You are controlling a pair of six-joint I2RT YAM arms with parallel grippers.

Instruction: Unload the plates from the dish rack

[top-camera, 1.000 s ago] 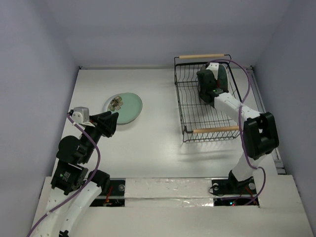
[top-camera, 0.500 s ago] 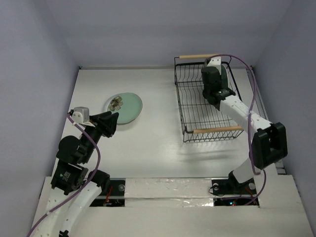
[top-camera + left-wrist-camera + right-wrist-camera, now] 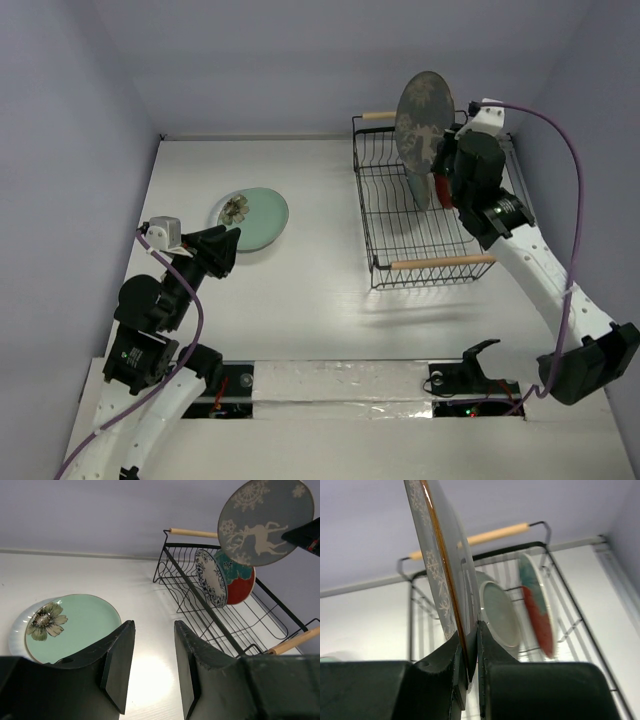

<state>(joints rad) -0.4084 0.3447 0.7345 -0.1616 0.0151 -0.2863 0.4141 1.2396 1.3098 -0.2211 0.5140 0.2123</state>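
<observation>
Hoisting grey deer plate (image 3: 265, 522), clenched in right end effector (image 3: 469, 652), out above dish rack (image 3: 437, 262); red-rimmed plate (image 3: 243, 584) and patterned plate (image 3: 210, 577) remain inside.

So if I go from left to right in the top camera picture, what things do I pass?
First the green flower plate, then the grey deer plate, then the purple cable.

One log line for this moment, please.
right gripper: shut on deer plate, held above dish rack | in rack: blue-patterned plate, red-and-teal plate | left gripper: open, empty | table: green floral plate
</observation>
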